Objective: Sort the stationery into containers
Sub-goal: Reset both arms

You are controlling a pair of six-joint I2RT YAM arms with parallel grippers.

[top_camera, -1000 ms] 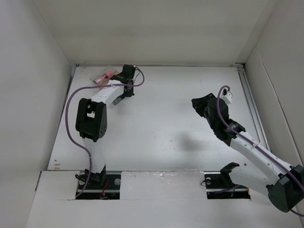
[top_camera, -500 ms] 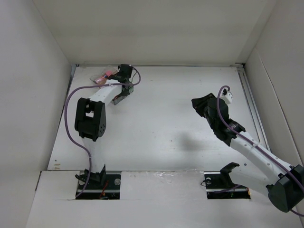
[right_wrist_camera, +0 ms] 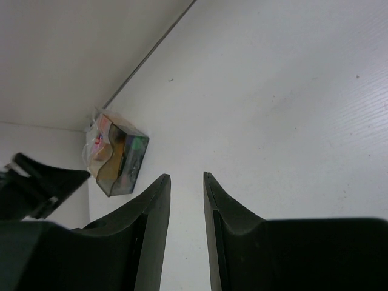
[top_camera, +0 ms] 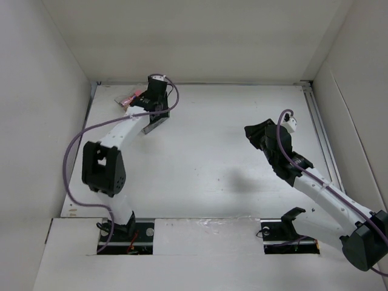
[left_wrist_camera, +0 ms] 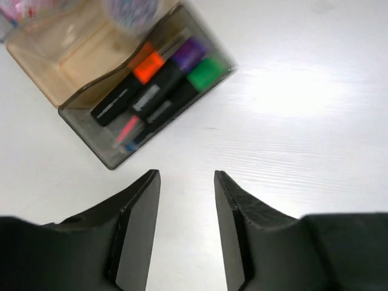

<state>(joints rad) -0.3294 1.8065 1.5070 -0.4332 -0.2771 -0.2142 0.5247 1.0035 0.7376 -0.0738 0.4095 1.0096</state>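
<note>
Sorting looks done: highlighters (left_wrist_camera: 159, 86) and pens (left_wrist_camera: 128, 129) lie in the far-left box (left_wrist_camera: 83, 134). Left fingers (left_wrist_camera: 137, 224) and right fingers (right_wrist_camera: 151, 233) hang released, empty; next, just withdraw clear.

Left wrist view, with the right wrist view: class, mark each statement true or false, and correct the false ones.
1. The three highlighters share one compartment of the box. True.
2. The left gripper grips a pen. False: it is open and empty.
3. The green-ended highlighter lies outside the box. False: it lies inside, beside the purple-ended one.
4. The right gripper holds nothing. True.
</note>
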